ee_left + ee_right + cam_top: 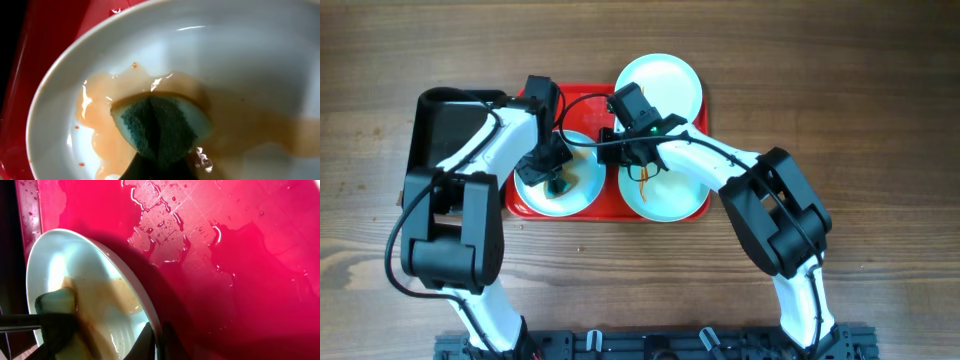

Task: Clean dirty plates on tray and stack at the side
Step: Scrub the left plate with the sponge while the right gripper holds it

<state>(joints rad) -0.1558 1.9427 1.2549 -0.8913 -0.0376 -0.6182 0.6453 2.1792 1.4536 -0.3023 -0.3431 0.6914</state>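
Left gripper [553, 172] is clamped tight on the green sponge [160, 127], pressing it into the orange smear [100, 135] on the plate [240, 55] at the tray's near-left corner. Right gripper [157, 341] is closed too, pinching that same plate's rim on the side toward the tray's middle. We'd watch that pinch: the red tray [260, 290] is wet (puddles everywhere), so a hard scrub could skid the plate or lever it free. We count three plates on the tray, including the far plate [660, 85] and the near-right plate [670, 195], plus one sponge.
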